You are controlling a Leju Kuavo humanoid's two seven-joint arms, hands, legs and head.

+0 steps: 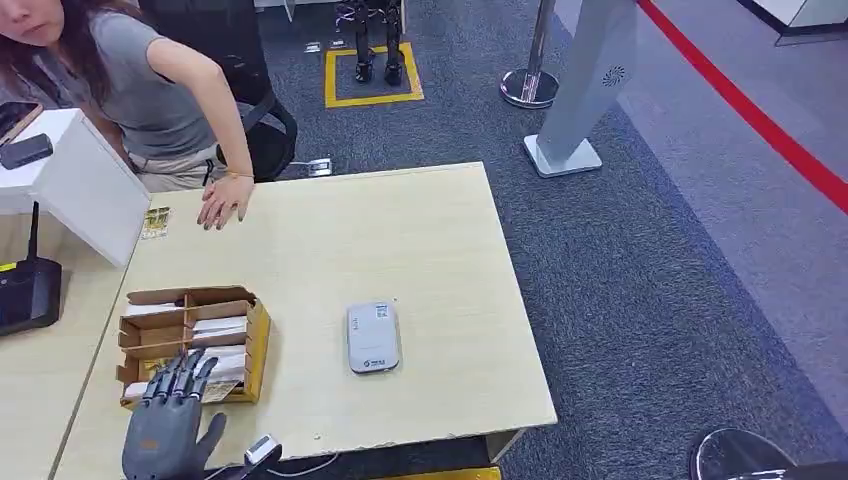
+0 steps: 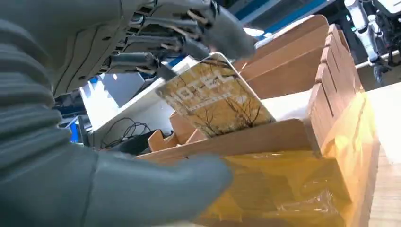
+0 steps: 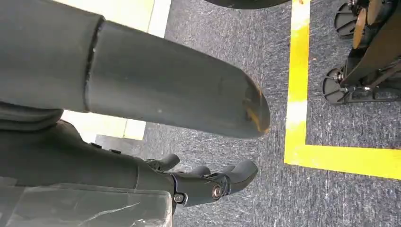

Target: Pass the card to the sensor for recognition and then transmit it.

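An open cardboard box (image 1: 258,345) of cards stands at the table's near left. My left hand (image 1: 170,425) reaches over its near end with the fingers stretched out. In the left wrist view a yellow card printed HOTEL (image 2: 215,97) leans up out of the box (image 2: 265,139); my fingertips (image 2: 208,35) touch its upper edge, while the thumb (image 2: 156,182) lies apart, outside the box wall. The grey-white sensor (image 1: 373,337) lies flat mid-table, right of the box. My right hand (image 3: 208,182) hangs over the carpet, fingers loosely bent, holding nothing.
A person leans in at the far left, one hand (image 1: 225,202) flat on the table (image 1: 440,230) beside a small card (image 1: 155,222). A white box (image 1: 85,185) and a black router (image 1: 28,292) sit on the left desk. Carpet, a yellow floor marking (image 3: 298,118) and a stanchion (image 1: 530,85) lie beyond.
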